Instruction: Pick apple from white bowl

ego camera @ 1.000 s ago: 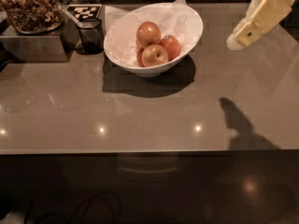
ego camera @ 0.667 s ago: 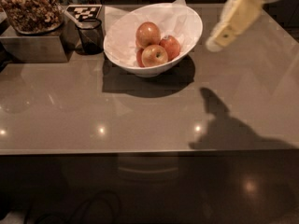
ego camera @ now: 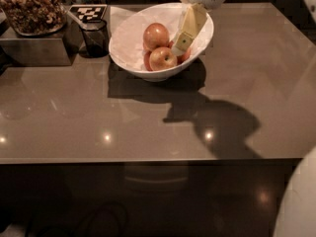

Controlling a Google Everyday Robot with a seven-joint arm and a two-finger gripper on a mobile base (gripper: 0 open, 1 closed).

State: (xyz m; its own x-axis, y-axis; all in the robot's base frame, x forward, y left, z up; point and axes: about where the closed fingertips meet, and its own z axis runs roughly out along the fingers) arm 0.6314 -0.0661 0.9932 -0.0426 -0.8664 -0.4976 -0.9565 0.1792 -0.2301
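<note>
The white bowl [ego camera: 200, 41] stands at the back middle of the brown table, lined with white paper. Several apples lie in it. The apple [ego camera: 156, 35], reddish-orange with a pale sheen, sits at the back on top. A yellower apple [ego camera: 163, 58] with a stem dimple lies in front of it, and another [ego camera: 185, 56] is partly hidden on the right. My gripper [ego camera: 179, 46] reaches down from the top into the bowl's right side, its tip just right of the apple and above the right-hand one.
A small dark cup [ego camera: 94, 36] stands left of the bowl, with a checkered tag [ego camera: 88, 12] behind it. A tray of nuts [ego camera: 30, 9] sits on a metal box [ego camera: 34, 51] at far left. The table's front edge [ego camera: 148, 159] runs across. A white robot part [ego camera: 296, 206] shows at bottom right.
My gripper has moved left and down, from beside the bowl's right to inside its right side. The apples and the bowl have not moved.
</note>
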